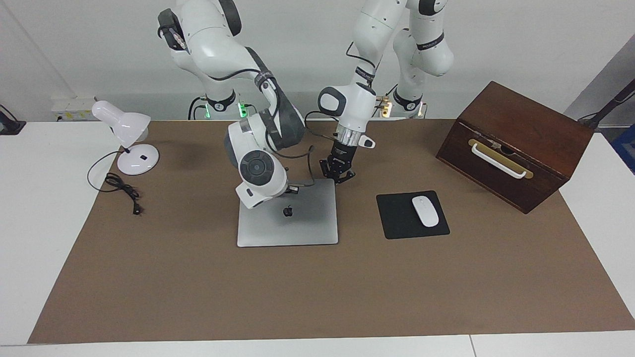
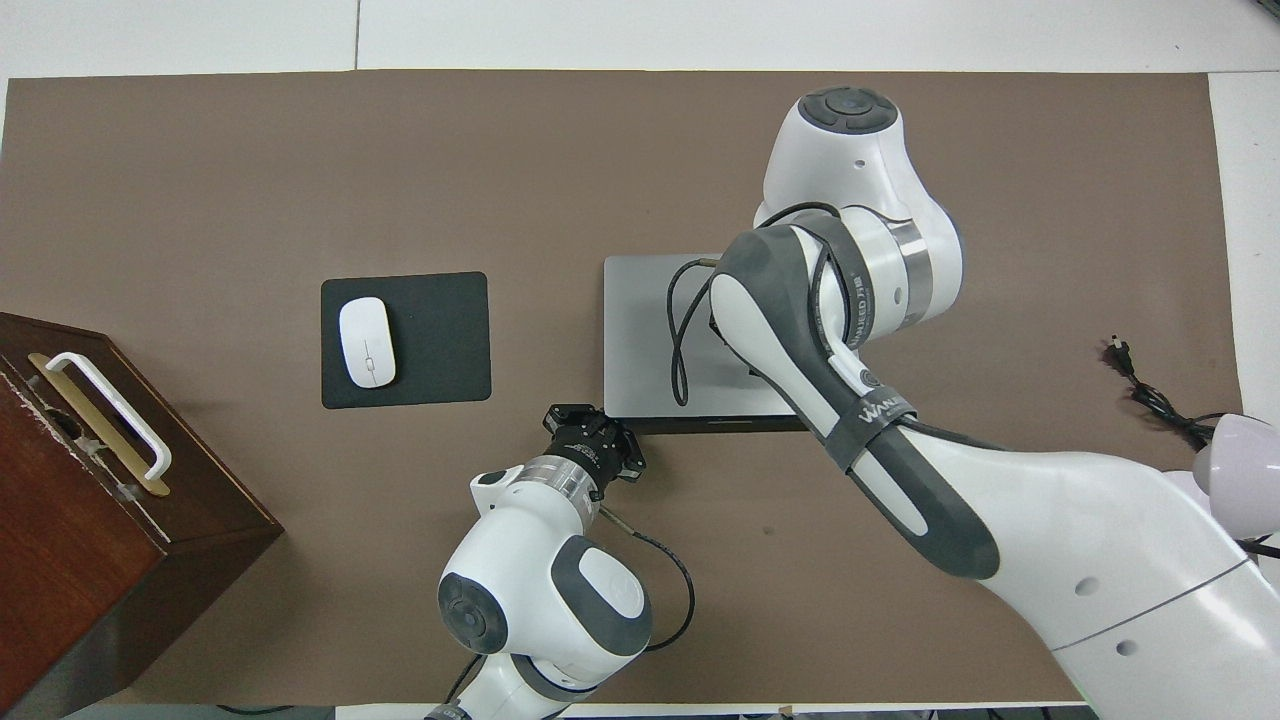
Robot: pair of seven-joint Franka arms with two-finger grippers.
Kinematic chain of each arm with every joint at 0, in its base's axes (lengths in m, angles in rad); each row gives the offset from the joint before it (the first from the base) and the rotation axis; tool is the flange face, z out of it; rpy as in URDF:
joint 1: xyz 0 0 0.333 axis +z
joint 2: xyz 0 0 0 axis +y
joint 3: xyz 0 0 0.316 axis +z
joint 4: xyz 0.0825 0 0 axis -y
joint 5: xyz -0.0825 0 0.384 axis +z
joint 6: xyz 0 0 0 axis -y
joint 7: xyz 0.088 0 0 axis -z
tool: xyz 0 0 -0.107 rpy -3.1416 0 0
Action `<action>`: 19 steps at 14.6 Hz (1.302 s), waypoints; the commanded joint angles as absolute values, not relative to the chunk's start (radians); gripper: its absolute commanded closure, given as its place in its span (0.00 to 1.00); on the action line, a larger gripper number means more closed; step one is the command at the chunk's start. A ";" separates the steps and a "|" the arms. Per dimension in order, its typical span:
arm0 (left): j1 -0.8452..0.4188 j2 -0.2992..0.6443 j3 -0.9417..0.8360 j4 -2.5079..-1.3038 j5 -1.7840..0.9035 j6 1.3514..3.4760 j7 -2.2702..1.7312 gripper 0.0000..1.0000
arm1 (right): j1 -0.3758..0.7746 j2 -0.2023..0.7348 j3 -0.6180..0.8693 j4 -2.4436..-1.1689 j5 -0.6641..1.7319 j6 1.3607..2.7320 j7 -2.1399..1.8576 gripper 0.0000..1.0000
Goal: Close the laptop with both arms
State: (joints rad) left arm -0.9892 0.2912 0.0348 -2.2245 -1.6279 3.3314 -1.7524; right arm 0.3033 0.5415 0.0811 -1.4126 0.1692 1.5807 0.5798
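The silver-grey laptop (image 1: 297,228) lies shut and flat on the brown mat, apple logo up; it also shows in the overhead view (image 2: 640,340). The right arm's wrist (image 1: 255,171) hangs over the laptop's lid on the side nearer the robots, and its bulk (image 2: 850,260) hides its gripper. My left gripper (image 1: 338,177) points down at the laptop's corner nearest the robots, toward the left arm's end; it also shows in the overhead view (image 2: 592,437) just off that corner.
A black mouse pad (image 1: 397,220) with a white mouse (image 1: 425,211) lies beside the laptop toward the left arm's end. A brown wooden box (image 1: 516,144) stands past it. A white desk lamp (image 1: 126,126) and its cable (image 1: 121,187) are at the right arm's end.
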 commanded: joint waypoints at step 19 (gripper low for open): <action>-1.012 0.141 0.041 -2.318 -1.695 3.344 -1.758 1.00 | 0.052 0.292 0.012 -1.235 0.086 1.529 0.152 1.00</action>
